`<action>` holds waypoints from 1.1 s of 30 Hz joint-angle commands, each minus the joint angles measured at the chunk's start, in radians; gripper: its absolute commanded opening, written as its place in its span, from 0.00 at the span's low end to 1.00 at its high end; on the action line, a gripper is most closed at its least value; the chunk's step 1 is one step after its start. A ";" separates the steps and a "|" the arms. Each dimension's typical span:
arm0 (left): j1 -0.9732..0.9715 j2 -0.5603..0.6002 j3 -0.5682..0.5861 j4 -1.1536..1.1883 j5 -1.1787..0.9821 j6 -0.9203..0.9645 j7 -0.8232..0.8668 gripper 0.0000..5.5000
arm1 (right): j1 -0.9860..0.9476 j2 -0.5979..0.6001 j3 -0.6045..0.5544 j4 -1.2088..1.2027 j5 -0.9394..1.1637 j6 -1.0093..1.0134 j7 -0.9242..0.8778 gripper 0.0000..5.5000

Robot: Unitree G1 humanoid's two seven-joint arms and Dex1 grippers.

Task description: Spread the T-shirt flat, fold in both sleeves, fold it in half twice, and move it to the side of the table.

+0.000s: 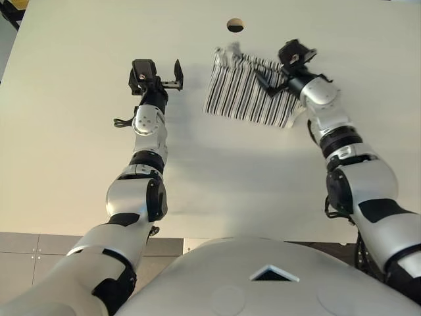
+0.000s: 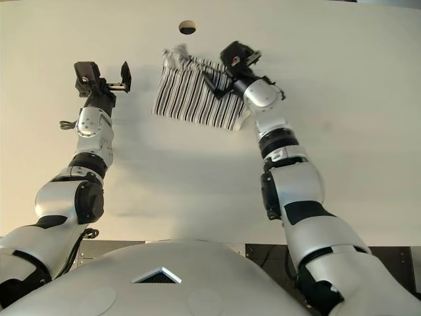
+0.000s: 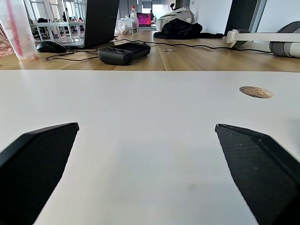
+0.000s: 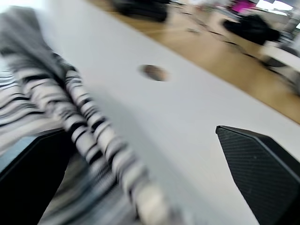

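White surface [image 1: 99, 164], seen from above, carrying all task items. T-shirt [image 1: 240, 92], black-and-white striped, lies folded into a rough rectangle toward the far side, right of centre, just in front of a round hole [image 1: 235, 25] in the surface. Its far left corner is bunched rather than flat, and its near right corner is visible just left of the right forearm.

Right gripper [image 1: 281, 66] sits at the far right corner of the T-shirt with its jaws spread wide and nothing clamped. In the right wrist view a ridge of striped cloth lies against one finger, while the other finger [image 4: 253, 159] stands over bare surface. Motion blur there makes it hard to tell whether the cloth touches the finger.

Left gripper [image 1: 160, 74] hangs over bare surface, left of the T-shirt and apart from it. It is fully open and empty, with both fingers [image 3: 37, 164] wide apart in the left wrist view.

Beyond the far edge is a wooden desk [image 3: 187, 56] with a laptop [image 3: 101, 21]. A pale cup [image 3: 16, 28] is cut off by the frame and a small bottle [image 3: 134, 18] stands farther back. The contents of both cannot be made out.
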 commanded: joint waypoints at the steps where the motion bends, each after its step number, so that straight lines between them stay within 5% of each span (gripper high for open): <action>1: -0.015 -0.007 0.003 0.010 0.000 0.003 -0.015 1.00 | -0.038 -0.056 -0.109 0.053 0.085 0.012 0.017 1.00; 7: -0.013 -0.005 0.002 0.013 0.001 0.004 -0.016 1.00 | 0.009 -0.041 -0.132 0.020 0.094 -0.048 0.019 1.00; 13: -0.002 -0.004 0.002 0.002 0.004 -0.019 -0.002 1.00 | 0.235 0.052 0.008 -0.428 0.079 -0.111 0.153 1.00; 18: -0.005 -0.007 0.005 0.001 0.003 -0.026 0.006 1.00 | 0.150 0.080 0.105 -0.176 -0.080 -0.030 0.008 1.00; 27: -0.012 -0.018 0.003 0.001 0.001 -0.029 0.006 1.00 | 0.030 0.039 -0.099 0.120 0.065 0.191 -0.076 1.00; 33: 0.011 -0.005 0.006 -0.018 0.003 -0.045 0.018 1.00 | 0.106 -0.199 -0.351 0.175 0.224 0.295 -0.360 1.00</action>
